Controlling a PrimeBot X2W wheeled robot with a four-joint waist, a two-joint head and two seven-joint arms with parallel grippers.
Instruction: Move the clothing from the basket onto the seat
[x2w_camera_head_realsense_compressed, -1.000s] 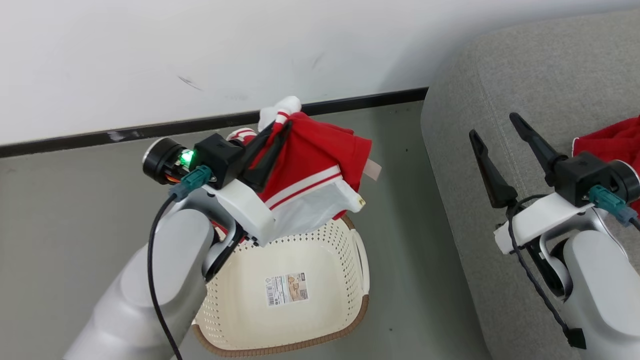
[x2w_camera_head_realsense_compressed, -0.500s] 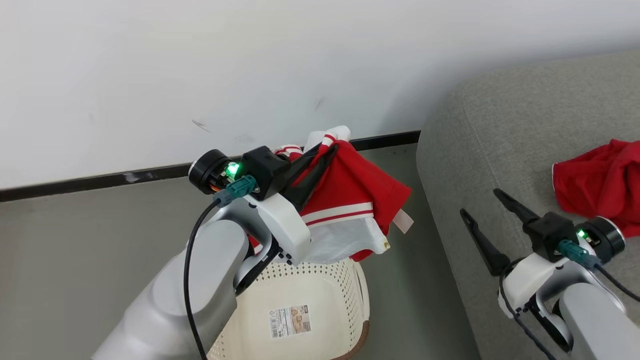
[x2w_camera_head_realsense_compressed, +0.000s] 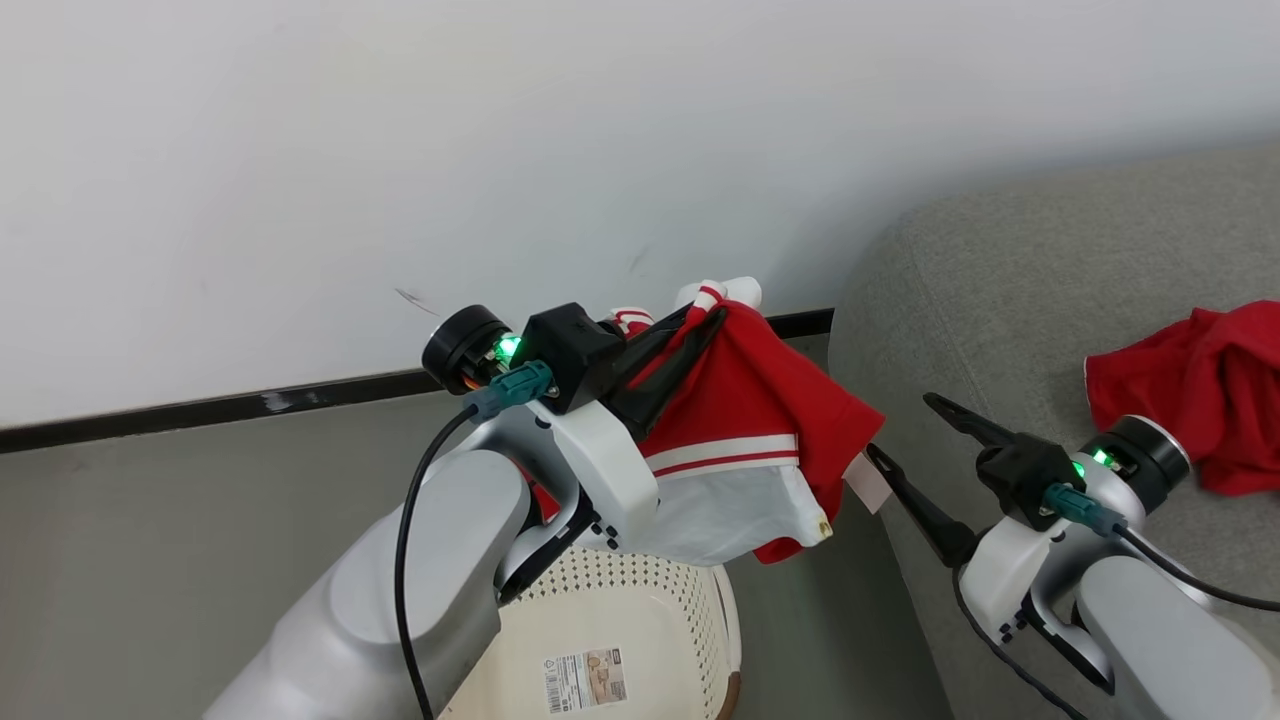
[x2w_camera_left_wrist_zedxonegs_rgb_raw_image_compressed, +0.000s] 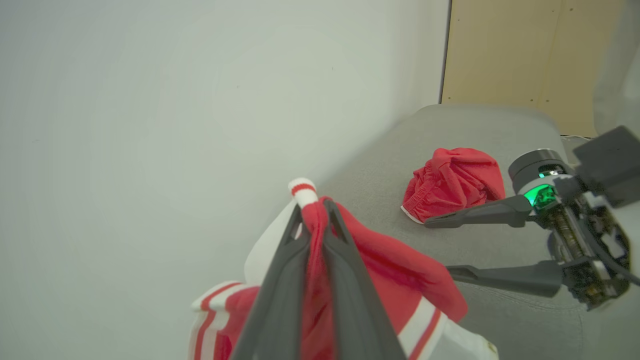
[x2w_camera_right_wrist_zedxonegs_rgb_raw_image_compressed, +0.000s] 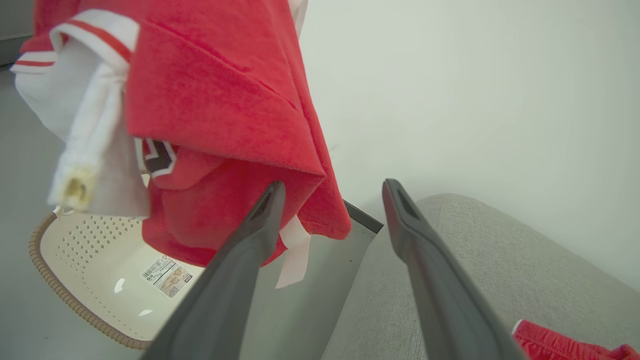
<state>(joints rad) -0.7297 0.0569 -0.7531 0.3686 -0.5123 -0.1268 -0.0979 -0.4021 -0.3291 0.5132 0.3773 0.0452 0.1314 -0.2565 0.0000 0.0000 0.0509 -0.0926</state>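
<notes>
Spreading along the right, the grey sofa (x2w_camera_head_realsense_compressed: 1000, 280) carries one crumpled red garment (x2w_camera_head_realsense_compressed: 1190, 390). The perforated basket (x2w_camera_head_realsense_compressed: 640, 600) sits on the floor to its left, label showing on its bare bottom. Above the basket, the left hand (x2w_camera_head_realsense_compressed: 712, 318) is clamped on a red-and-white garment (x2w_camera_head_realsense_compressed: 760, 400) hanging lengthwise. The sofa lies just to that hand's right. The right hand (x2w_camera_head_realsense_compressed: 900, 425), spread wide and holding nothing, points at the cloth.

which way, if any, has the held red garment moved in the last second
Yes: judged against the basket, the red garment in the left gripper has gone to the robot's right, toward the sofa.
</notes>
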